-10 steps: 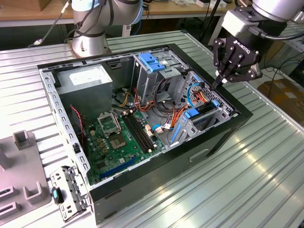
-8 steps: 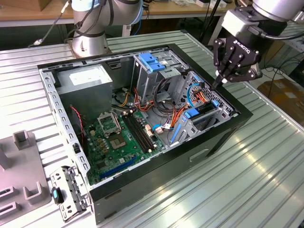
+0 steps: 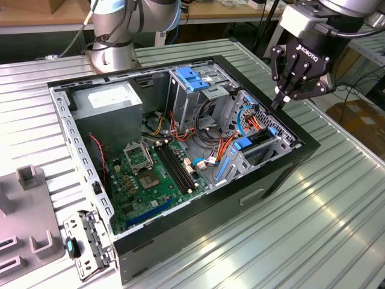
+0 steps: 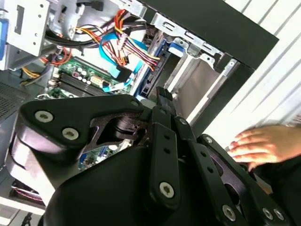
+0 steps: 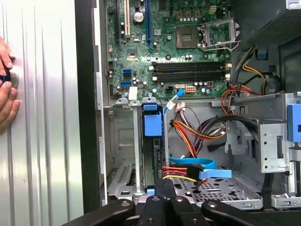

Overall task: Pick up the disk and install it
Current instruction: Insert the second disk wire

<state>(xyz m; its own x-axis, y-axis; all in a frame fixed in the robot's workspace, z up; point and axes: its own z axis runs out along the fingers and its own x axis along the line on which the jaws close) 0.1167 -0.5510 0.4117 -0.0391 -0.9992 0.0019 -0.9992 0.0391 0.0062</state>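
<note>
The disk (image 5: pixel 149 162) stands on edge in a bay slot of the open computer case (image 3: pixel 283 174), at the exterior view's right. It shows as a thin dark slab with a blue tab (image 5: pixel 153 123) at one end. In the exterior view it is the dark strip (image 3: pixel 258 137) between two blue pieces. My gripper (image 3: pixel 280 101) hangs just above that bay with its black fingers pressed together and nothing between them. In both wrist views the closed fingertips (image 5: pixel 164 186) (image 4: pixel 163 96) point down at the bay, near the disk's end and apart from it.
Orange, red and blue cables (image 5: pixel 188 134) run beside the bay. The motherboard (image 3: pixel 147 174), a grey power-supply box (image 3: pixel 111 99) and a drive cage with a blue latch (image 3: pixel 191 78) sit inside the case. A person's hand (image 5: pixel 5 89) rests on the ribbed table outside the case wall.
</note>
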